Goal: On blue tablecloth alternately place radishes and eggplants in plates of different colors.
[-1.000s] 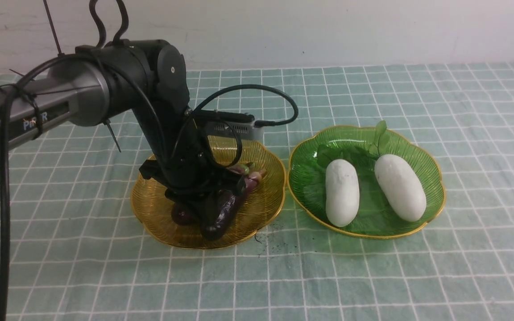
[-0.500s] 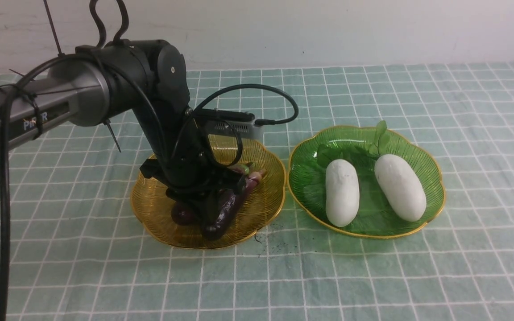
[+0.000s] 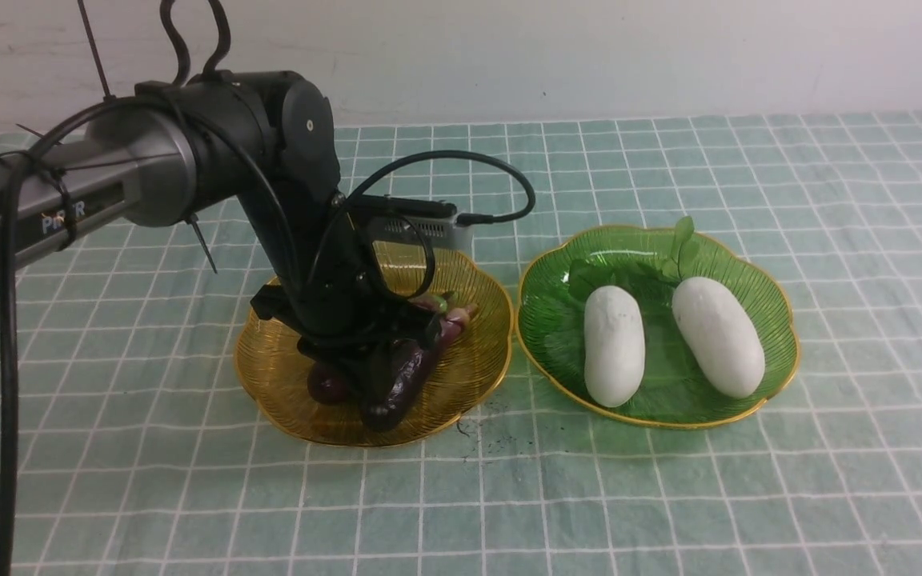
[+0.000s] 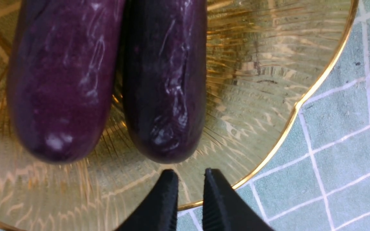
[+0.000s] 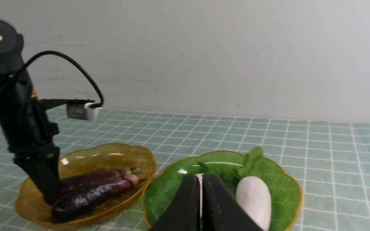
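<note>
**Front view, then the two wrist views: veggies sit in two plates**

Front view: the blue tablecloth [image 3: 669, 496] covers the table. The yellow plate [image 3: 277, 376] sits left of the middle. Two purple eggplants [image 3: 397, 384] lie in it, side by side. The left end effector [image 3: 377, 376] is low over them, so its tips are hard to see here. The green plate [image 3: 773, 320] sits just beside the yellow one, on the right. Two white radishes [image 3: 613, 344] lie in it, leaves pointing to the back.

Left wrist view: the eggplants [image 4: 162, 80] fill the upper left of the frame, touching each other. The left end effector [image 4: 189, 179] shows at the bottom middle. Its two black tips have a small gap and nothing between them. The yellow plate's gold rim [image 4: 300, 106] runs down the right side.

Right wrist view: the right end effector [image 5: 201, 192] is at the bottom middle, pressed together and empty. The green plate [image 5: 287, 189] and one radish [image 5: 254, 199] are behind it. The yellow plate [image 5: 108, 154] is at the lower left.
</note>
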`<state>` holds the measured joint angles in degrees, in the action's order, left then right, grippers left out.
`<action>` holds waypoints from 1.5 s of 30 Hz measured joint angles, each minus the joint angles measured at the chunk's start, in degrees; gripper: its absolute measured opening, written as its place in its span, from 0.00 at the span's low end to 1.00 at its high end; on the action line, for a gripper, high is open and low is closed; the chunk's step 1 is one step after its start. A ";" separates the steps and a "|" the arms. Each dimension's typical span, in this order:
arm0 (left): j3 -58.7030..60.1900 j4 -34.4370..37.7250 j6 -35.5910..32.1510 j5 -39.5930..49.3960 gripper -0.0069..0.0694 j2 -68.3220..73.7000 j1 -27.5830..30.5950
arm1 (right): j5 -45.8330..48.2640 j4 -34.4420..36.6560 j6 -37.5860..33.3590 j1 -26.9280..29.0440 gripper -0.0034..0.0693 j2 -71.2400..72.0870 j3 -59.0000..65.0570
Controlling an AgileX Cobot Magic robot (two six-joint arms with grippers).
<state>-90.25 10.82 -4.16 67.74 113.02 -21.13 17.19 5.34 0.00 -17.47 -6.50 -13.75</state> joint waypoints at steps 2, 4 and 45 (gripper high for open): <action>0.00 0.00 0.00 0.00 0.22 0.00 0.00 | 0.00 0.00 0.00 1.93 0.05 1.07 1.19; 0.00 0.00 0.00 0.00 0.22 0.00 0.00 | 0.00 0.00 0.00 5.34 0.05 2.98 4.04; 0.00 4.81 -9.57 2.83 0.22 -24.79 -0.11 | 3.96 -0.65 -0.50 18.20 0.05 6.96 15.20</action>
<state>-90.25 15.63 -13.74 70.58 88.23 -21.24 21.15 4.70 -0.50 0.73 0.46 1.45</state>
